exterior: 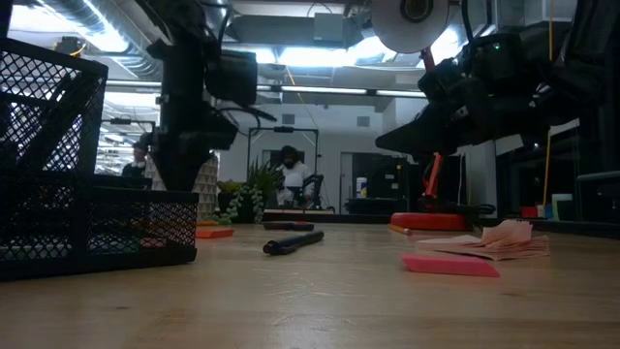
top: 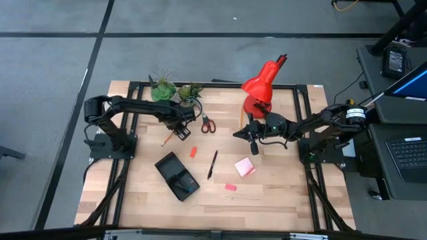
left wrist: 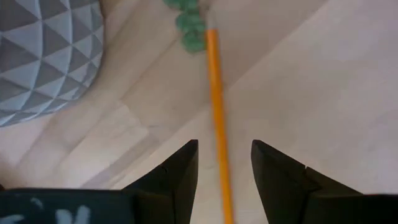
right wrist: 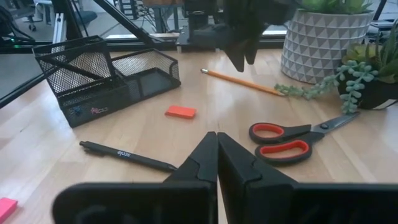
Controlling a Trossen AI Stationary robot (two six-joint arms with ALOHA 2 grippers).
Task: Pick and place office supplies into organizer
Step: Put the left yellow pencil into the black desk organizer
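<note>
My left fingers (left wrist: 224, 180) are spread open, pointing down at the bench (top: 280, 200) near the potted plants (top: 175, 91). An orange pencil (left wrist: 217, 124) lies flat on the wood and runs straight through the gap between the two tips; neither tip visibly touches it. From above, this pencil (top: 165, 139) sits near the bench's left rear, just beside my left fingers (top: 181, 131).

My right fingers (right wrist: 217, 165) are pressed shut with nothing between them. They hang above the bench by the red desk lamp (top: 260, 90).

Black mesh organizer (top: 177, 175) stands near the bench's front, left of centre; I cannot tell what, if anything, its compartments hold. Red-handled scissors (top: 208, 125) lie flat near the plants. Black pen (top: 212, 164) lies between the organizer and the pink sticky-note pad (top: 244, 167). One small red eraser (top: 193, 152) sits behind the organizer; a pink eraser (top: 230, 187) lies in front of the pad. All of these lie outside the organizer.
</note>
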